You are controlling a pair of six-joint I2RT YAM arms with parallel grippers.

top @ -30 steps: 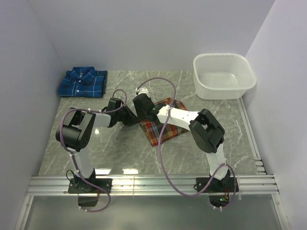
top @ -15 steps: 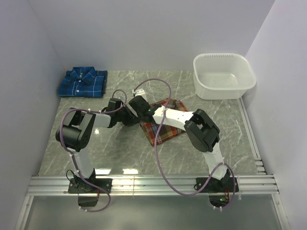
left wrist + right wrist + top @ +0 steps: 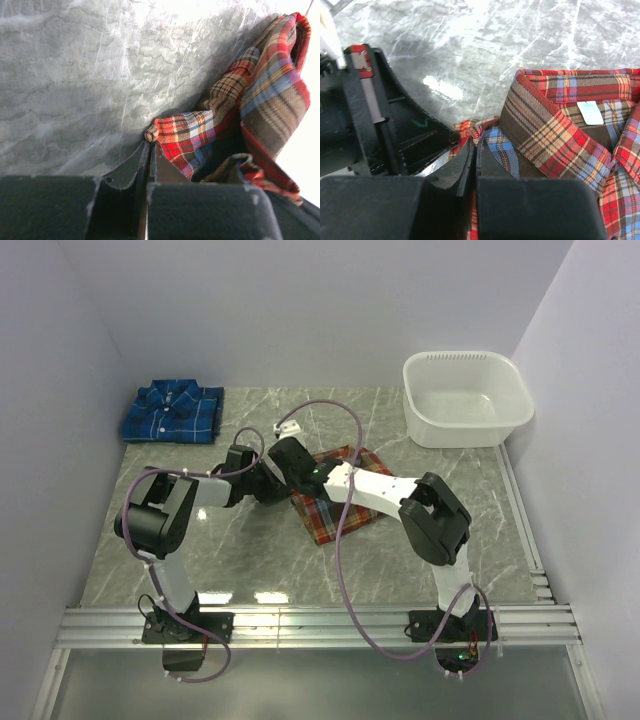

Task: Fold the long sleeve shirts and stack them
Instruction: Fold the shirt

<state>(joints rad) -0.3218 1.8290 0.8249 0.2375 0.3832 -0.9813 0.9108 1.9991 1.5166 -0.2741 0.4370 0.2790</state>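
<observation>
The red plaid shirt [image 3: 340, 502] lies folded at mid-table, collar facing up [image 3: 560, 130]. Both grippers meet at its left edge. My left gripper [image 3: 150, 144] is shut, pinching a fold of the red plaid cloth [image 3: 185, 135] at its tips. Close beside it, my right gripper [image 3: 475, 137] is shut on the same edge, just left of the collar; the left gripper's black body [image 3: 395, 125] shows next to it. In the top view they sit together, left gripper [image 3: 268, 483], right gripper [image 3: 290, 462]. The blue plaid shirt [image 3: 173, 411] lies folded at the back left.
A white plastic tub [image 3: 466, 398] stands at the back right. White walls close in the table on three sides. The grey marble tabletop [image 3: 230, 550] shows in front of the arms. Purple cables loop over both arms.
My right gripper has closed on the red shirt's left edge and shifted slightly. The left gripper has stayed shut in place on the cloth.
</observation>
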